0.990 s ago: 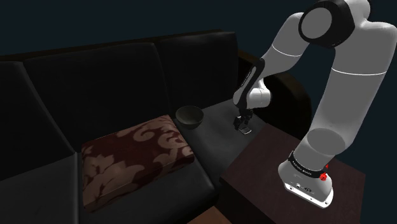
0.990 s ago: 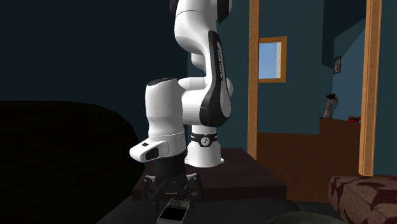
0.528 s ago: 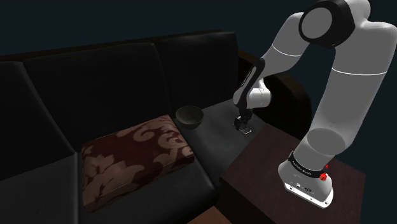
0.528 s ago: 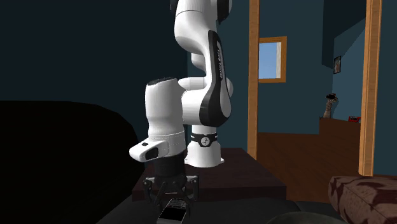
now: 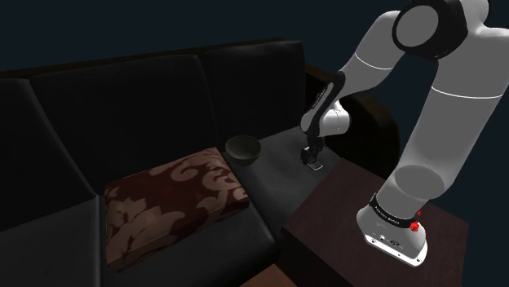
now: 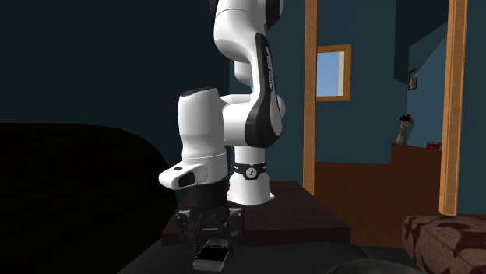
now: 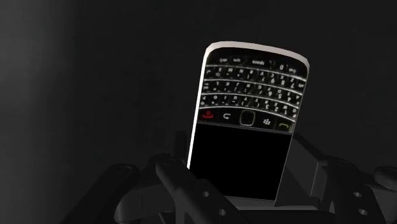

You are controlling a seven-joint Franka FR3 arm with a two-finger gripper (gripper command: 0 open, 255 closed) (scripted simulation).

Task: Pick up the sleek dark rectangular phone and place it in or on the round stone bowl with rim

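A dark rectangular phone (image 7: pixel 248 121) with a small keypad and a pale edge sits between my gripper's (image 7: pixel 238 184) two black fingers (image 7: pixel 175 173), which clasp its long sides. In the shoulder view the gripper (image 5: pixel 312 160) points down just over the dark sofa seat, close to the stand, with the phone (image 5: pixel 313 166) at its tips. The second exterior view has the phone (image 6: pixel 212 255) sticking out below the gripper (image 6: pixel 209 238). The round dark bowl (image 5: pixel 243 148) rests on the sofa seat, to the shoulder view's left of the gripper.
A patterned maroon cushion (image 5: pixel 175 208) lies on the black sofa (image 5: pixel 147 106), further to the shoulder view's left of the bowl. The dark brown stand (image 5: pixel 343 220) butts against the seat. Behind the gripper the sofa's armrest (image 5: pixel 367 110) rises.
The fingers have gone from wide apart to shut on the phone's sides. The hand has since risen slightly with the phone in it.
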